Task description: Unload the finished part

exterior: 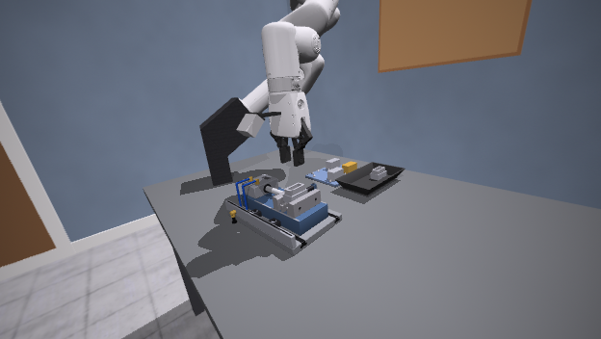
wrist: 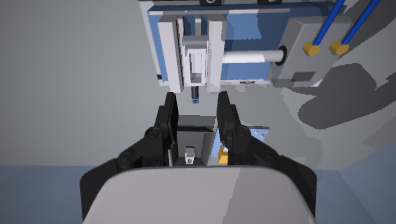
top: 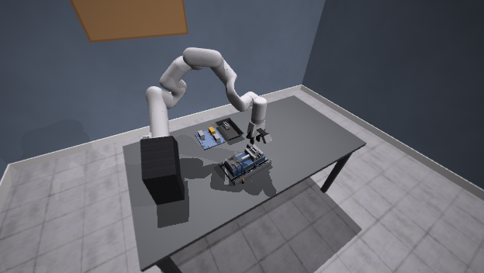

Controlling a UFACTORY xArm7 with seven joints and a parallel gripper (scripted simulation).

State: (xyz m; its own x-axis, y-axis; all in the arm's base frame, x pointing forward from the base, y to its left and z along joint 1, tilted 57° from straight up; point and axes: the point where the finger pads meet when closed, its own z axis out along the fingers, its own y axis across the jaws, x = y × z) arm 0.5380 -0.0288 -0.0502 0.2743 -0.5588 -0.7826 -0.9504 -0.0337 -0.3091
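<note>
The vise sits on a blue base on rails near the middle of the table; it also shows in the exterior view and in the wrist view. The grey finished part sits clamped between its jaws, also visible in the wrist view. My gripper hangs in the air above and just behind the vise, pointing down. Its fingers stand partly apart with nothing between them. The black outfeed tray lies behind the vise, away from my gripper, and holds one small grey part.
A blue fixture plate with grey and yellow blocks lies beside the tray. A tall black box stands at the table's left end by the arm's base. Blue hoses rise from the vise's cylinder end.
</note>
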